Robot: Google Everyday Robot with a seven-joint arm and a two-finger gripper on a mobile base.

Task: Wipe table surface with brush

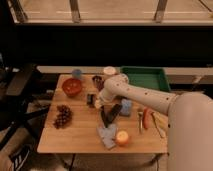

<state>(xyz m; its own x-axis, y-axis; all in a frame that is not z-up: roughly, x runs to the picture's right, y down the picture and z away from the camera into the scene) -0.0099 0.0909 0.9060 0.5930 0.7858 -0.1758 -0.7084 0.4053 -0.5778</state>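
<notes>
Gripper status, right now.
Gripper: closed, low over the middle of the table; whether it holds anything cannot be told.

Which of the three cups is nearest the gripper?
The dark cup, between the blue cup and white cup; the shut gripper hangs over the table just in front of it.
</notes>
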